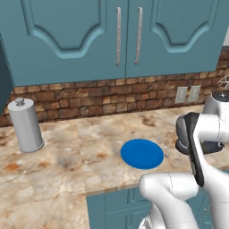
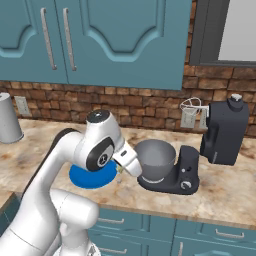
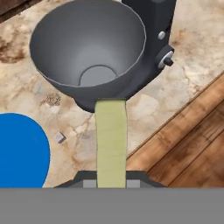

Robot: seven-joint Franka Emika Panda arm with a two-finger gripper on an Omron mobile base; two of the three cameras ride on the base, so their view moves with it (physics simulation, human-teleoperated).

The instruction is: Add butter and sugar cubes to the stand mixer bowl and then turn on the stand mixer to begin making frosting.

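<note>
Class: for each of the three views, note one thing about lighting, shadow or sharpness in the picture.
Left base view: flat, even light; the blue plate casts almost no shadow, and edges look soft. Right base view: the stand mixer bowl shades smoothly from pale rim to darker inside, without hard glare. Hand view: the butter, close to the lens, looks flat and textureless; the marbled counter is blurry.

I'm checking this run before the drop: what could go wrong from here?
The butter in the claw has its tip at the bowl rim's outside, not over the opening; released now, it would likely land on the counter. Pushing forward low could knock the bowl.
</note>
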